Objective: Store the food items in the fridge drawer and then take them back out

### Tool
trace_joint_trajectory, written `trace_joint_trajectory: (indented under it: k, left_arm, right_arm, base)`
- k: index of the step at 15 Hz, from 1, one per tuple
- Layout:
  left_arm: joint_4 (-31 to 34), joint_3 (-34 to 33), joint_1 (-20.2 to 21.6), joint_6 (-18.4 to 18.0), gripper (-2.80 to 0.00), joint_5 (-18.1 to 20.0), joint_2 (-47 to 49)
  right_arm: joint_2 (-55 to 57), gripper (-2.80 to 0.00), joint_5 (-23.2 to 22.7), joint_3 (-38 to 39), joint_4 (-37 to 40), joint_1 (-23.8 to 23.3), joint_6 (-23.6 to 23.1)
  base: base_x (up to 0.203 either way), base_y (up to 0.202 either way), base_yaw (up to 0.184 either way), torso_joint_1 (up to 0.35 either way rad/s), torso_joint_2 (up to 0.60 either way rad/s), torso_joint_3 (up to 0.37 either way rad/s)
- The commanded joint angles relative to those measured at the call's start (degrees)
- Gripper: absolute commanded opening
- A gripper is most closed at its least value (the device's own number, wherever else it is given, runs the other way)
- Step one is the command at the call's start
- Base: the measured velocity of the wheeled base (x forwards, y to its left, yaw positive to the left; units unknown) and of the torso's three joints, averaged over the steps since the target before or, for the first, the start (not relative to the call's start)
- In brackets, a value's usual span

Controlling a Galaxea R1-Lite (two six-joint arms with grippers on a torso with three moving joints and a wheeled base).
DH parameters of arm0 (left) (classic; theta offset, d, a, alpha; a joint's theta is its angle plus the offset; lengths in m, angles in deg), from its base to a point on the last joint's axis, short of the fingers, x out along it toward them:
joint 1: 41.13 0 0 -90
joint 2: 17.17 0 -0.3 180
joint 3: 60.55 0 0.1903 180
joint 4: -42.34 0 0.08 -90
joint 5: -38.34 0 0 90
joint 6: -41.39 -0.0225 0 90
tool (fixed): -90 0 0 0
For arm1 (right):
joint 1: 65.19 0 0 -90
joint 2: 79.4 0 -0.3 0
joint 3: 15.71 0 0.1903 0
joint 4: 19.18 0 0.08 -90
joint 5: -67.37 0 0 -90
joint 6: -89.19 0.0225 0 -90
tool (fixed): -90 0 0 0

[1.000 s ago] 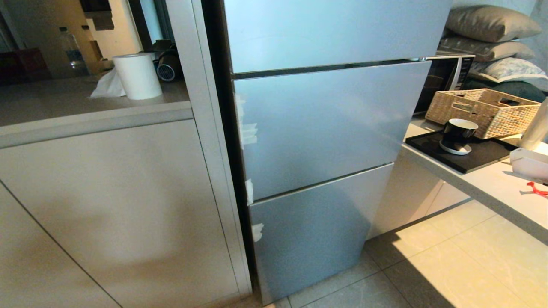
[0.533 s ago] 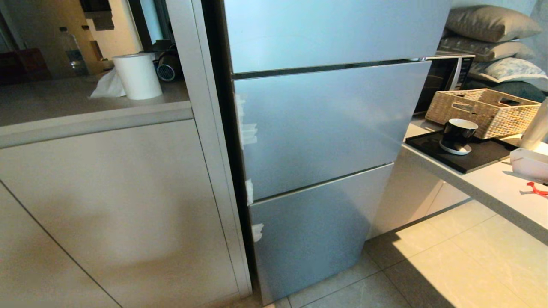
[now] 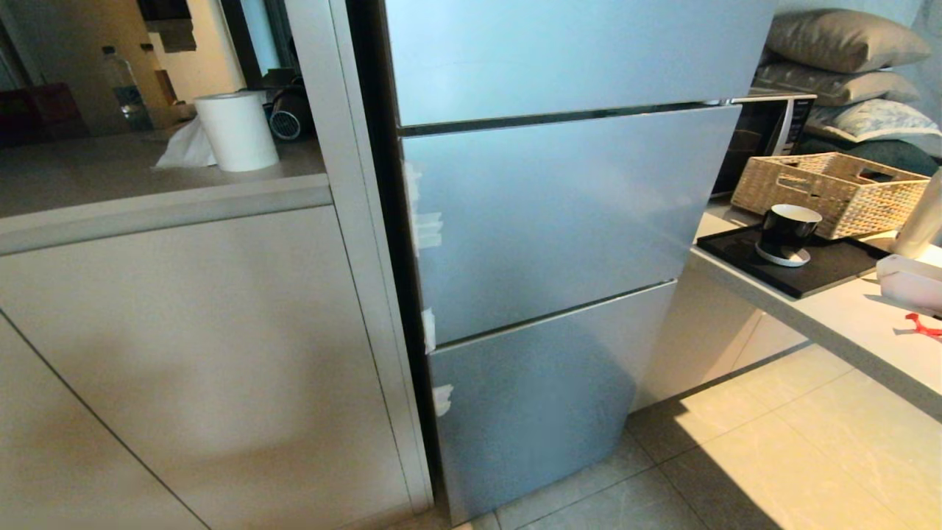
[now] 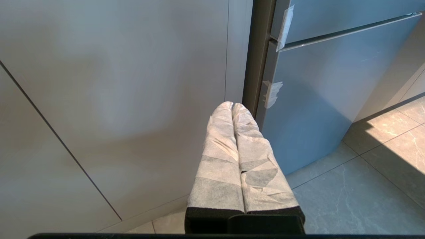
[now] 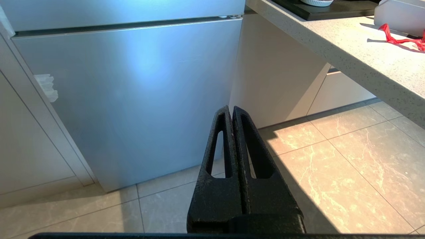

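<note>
Left bench: paper roll standing upright, crumpled tissue touching its left side, clear bottle further back. White cabinet front below.

Left gripper: jaws together, fingers wrapped in white fabric. Nothing held. It hangs low, in front of the seam between the cabinet and the fridge; the cabinet is to the jaws' left, the fridge's lowest panel ahead and to their right. White tape tabs on the panel edge just beyond the tips.

Fridge: three silver-grey panels, all closed. Fridge drawer not visible; it cannot be told from here what is inside. Food items not seen in any view.

Right gripper: bare black jaws together, empty. It hangs low over the tiled floor, with the lowest panel ahead and to the jaws' left, and the right bench's edge above and to their right.

Right bench: black tray carrying a dark cup on a white saucer. Wicker basket behind the tray; contents cannot be made out. Microwave behind it, beside the fridge. White container near the right edge, a red item just beside it. Pillows stacked in the far background.
</note>
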Motion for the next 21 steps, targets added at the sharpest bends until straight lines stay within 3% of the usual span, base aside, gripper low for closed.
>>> trace_joint_trajectory:
  k: [1, 21]
  left_arm:
    - [0.0, -0.1, 0.0, -0.1, -2.8, 0.0, 0.1]
    - [-0.2, -0.1, 0.0, -1.1, -2.8, 0.0, 0.1]
  right_arm:
    - [0.1, -2.8, 0.0, 0.0, 0.0, 0.0, -0.1]
    - [0.1, -2.8, 0.0, 0.1, 0.0, 0.0, 1.3]
  base:
    - [0.0, 0.0, 0.0, 0.0, 0.0, 0.0]
    - [0.0, 0.0, 0.0, 0.0, 0.0, 0.0]
